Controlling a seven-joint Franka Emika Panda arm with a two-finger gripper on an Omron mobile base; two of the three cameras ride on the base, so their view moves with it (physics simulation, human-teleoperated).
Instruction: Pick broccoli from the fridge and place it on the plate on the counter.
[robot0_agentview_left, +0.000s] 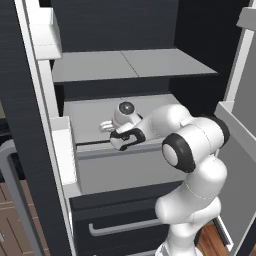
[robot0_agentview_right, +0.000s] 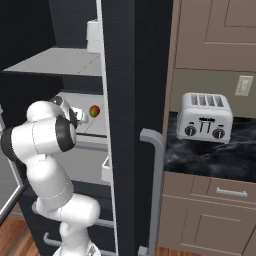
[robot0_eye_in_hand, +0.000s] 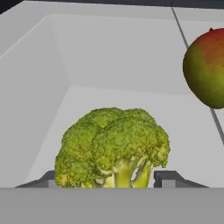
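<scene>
The broccoli (robot0_eye_in_hand: 114, 146), a yellow-green floret with a pale stem, lies on the light grey shelf above the fridge's pale drawer (robot0_eye_in_hand: 87, 65). In the hand view it sits low and close, between my two dark fingertips (robot0_eye_in_hand: 168, 178). My gripper (robot0_eye_in_hand: 107, 180) is open, one finger on either side of the floret. From the left base view the gripper (robot0_agentview_left: 106, 125) reaches into the fridge (robot0_agentview_left: 125, 30) over the drawer. The right base view has the gripper (robot0_agentview_right: 80, 116) just left of the round fruit. The counter (robot0_agentview_right: 215, 152) runs to the fridge's right. The plate is out of view.
A round red-and-green fruit (robot0_eye_in_hand: 206, 68) lies to the broccoli's right on the same shelf, also as fruit (robot0_agentview_right: 94, 110). A grey shelf (robot0_agentview_left: 130, 65) hangs above my hand. A white toaster (robot0_agentview_right: 205, 117) stands on the counter. The open fridge door (robot0_agentview_right: 130, 125) stands between arm and counter.
</scene>
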